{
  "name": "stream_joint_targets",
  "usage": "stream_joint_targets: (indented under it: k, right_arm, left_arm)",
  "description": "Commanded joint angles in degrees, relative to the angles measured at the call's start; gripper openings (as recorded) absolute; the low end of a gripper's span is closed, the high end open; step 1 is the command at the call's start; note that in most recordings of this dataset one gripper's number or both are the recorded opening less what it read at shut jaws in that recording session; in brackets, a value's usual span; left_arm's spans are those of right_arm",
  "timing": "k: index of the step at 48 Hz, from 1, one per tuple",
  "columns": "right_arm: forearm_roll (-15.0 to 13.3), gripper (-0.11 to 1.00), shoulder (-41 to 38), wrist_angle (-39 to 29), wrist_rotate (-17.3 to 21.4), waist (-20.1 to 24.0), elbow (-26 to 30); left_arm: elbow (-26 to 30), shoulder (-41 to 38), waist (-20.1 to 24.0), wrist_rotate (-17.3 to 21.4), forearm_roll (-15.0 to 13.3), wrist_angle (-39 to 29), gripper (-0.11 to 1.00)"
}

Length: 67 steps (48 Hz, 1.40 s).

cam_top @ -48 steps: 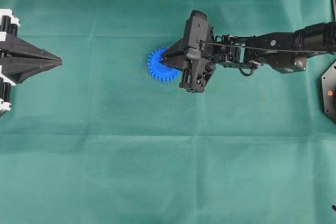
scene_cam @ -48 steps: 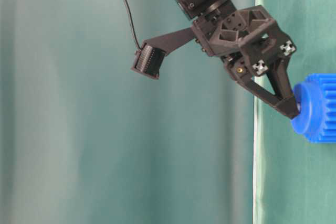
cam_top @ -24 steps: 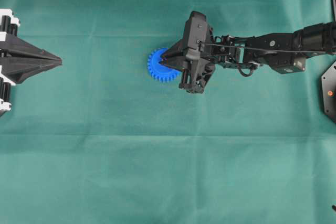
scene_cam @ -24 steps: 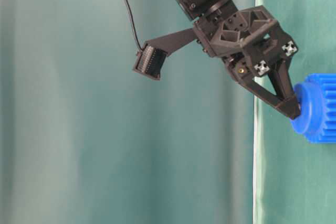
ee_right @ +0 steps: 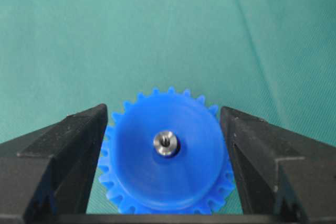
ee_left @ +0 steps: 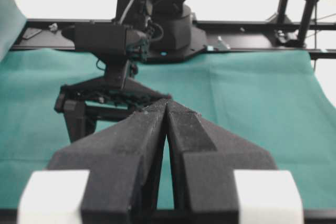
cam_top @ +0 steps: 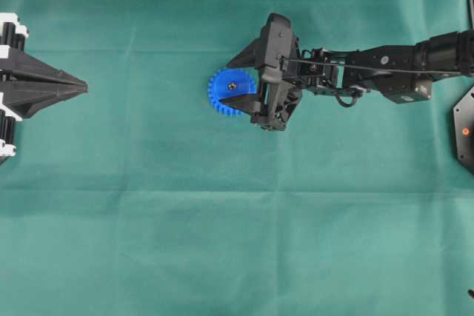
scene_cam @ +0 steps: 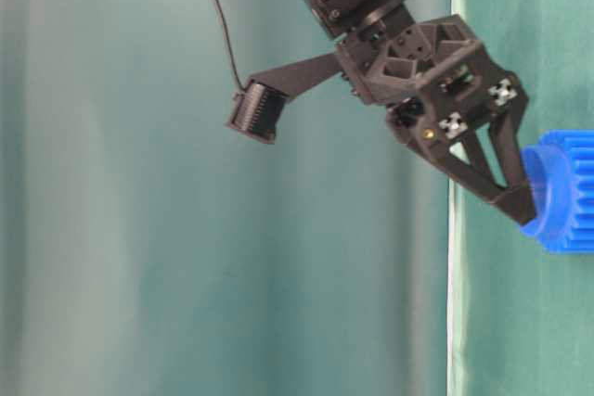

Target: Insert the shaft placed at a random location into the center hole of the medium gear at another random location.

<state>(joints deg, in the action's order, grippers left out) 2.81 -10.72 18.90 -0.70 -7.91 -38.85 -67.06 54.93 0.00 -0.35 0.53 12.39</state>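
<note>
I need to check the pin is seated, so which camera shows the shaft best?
The right wrist view: the shaft sits as a shiny disc in the medium gear hub. The overhead view shows only a speck; the table-level and left wrist views show none of it.

I can only see the shiny end of the shaft (ee_right: 166,144) — the rest sits down inside the blue gear (ee_right: 166,156), and so does the center hole. The picture's bottom edge cuts off the gear's near teeth. From the table-level view, its right side is cut off too.
</note>
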Motion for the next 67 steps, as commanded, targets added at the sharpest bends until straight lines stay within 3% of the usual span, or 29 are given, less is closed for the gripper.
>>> stream_joint_targets:
  k: [1, 14, 38, 67]
  right_arm:
    - [0.2, 0.86, 3.3, -0.4, 0.5, 0.1, 0.3]
    - [-0.1, 0.86, 9.1, -3.0, 0.4, 0.1, -2.3]
    - [-0.2, 0.86, 22.5, -3.0, 0.4, 0.1, -13.4]
    - [-0.1, 0.86, 24.2, -3.0, 0.4, 0.1, -15.2]
  left_arm:
    - [0.8, -0.4, 0.1, 0.0, 0.1, 0.1, 0.00]
    - [0.8, -0.4, 0.1, 0.0, 0.2, 0.1, 0.00]
    - [0.8, -0.4, 0.1, 0.0, 0.2, 0.1, 0.00]
    - [0.7, -0.4, 0.1, 0.0, 0.2, 0.1, 0.00]
